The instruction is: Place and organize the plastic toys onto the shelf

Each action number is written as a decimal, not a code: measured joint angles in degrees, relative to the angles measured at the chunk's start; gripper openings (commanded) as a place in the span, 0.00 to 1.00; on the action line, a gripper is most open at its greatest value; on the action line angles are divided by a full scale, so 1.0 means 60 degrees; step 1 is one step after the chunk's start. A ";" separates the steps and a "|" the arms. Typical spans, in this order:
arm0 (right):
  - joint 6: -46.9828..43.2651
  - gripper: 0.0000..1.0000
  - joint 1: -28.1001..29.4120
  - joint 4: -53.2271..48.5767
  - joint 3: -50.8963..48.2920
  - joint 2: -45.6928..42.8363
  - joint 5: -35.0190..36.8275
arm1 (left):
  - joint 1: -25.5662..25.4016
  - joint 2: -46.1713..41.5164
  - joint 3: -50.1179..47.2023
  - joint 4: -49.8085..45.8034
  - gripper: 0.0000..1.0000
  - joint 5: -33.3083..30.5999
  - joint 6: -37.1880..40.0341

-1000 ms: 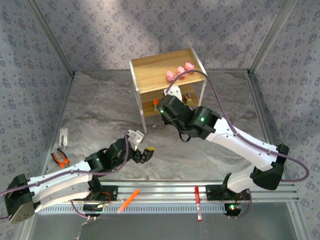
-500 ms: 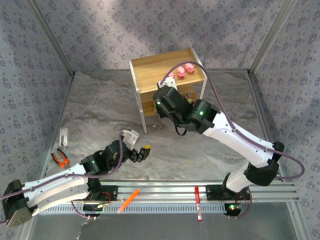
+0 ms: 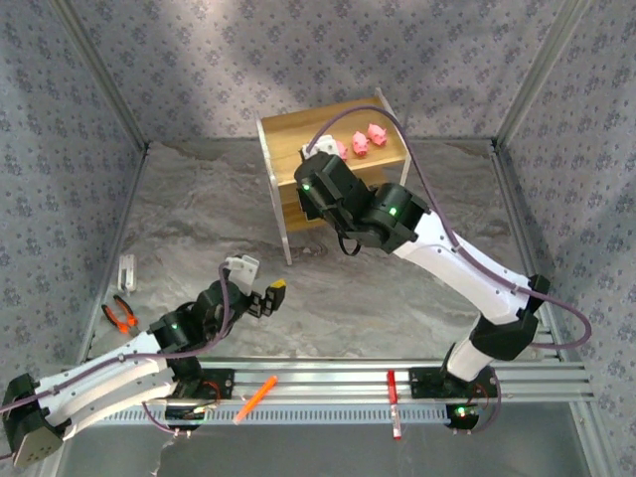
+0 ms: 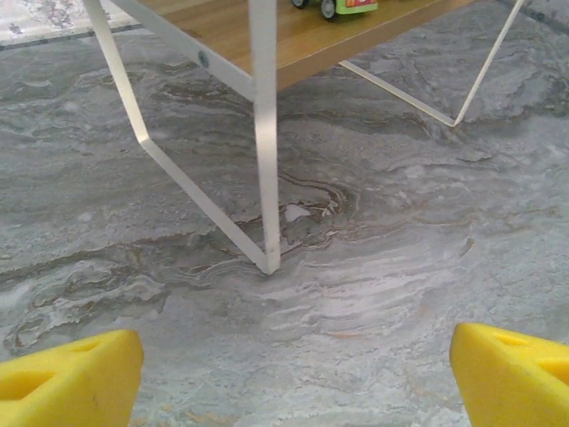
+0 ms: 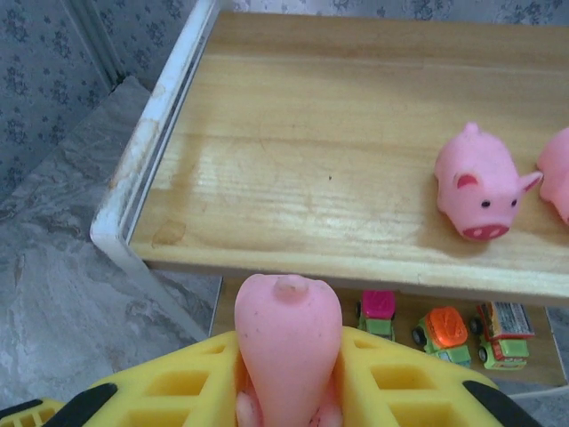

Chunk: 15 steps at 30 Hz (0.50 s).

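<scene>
The shelf (image 3: 318, 129) stands at the far middle of the table. Pink pig toys (image 3: 360, 144) sit on its top board (image 5: 356, 160); one pig (image 5: 477, 187) faces the right wrist camera. Small blocky toys with magenta (image 5: 378, 311), orange (image 5: 444, 331) and brown (image 5: 504, 331) tops line the lower board. My right gripper (image 5: 289, 365) is shut on another pink pig (image 5: 286, 329), held just before the top board's front edge. My left gripper (image 3: 270, 295) hovers over bare table near the shelf's front leg (image 4: 265, 133). It is open, its yellow fingertips (image 4: 71, 378) wide apart with nothing between them.
Orange-handled pliers (image 3: 119, 316) and a small white part (image 3: 127, 268) lie at the left. An orange marker (image 3: 255, 397) and a red marker (image 3: 392, 386) rest on the near rail. The shelf's thin white legs (image 4: 160, 160) slant down to the marble-patterned table.
My right gripper has risen and moved left with the pig, from in front of the lower board to the top board's front edge. The left arm has drawn back leftward.
</scene>
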 measured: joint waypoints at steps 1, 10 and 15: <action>-0.0051 0.30 -0.0044 -0.0007 0.0127 0.0080 -0.0036 | 0.0029 -0.0051 -0.0022 -0.0033 0.89 -0.0025 -0.0036; -0.0342 0.31 -0.0543 -0.0237 0.1133 0.0827 -0.0430 | 0.0186 -0.0113 -0.0044 -0.0131 0.89 -0.0058 -0.0160; -0.0426 0.31 -0.1031 -0.0499 0.1679 0.1206 -0.0816 | 0.0208 -0.0113 -0.0047 -0.0149 0.90 -0.0058 -0.0164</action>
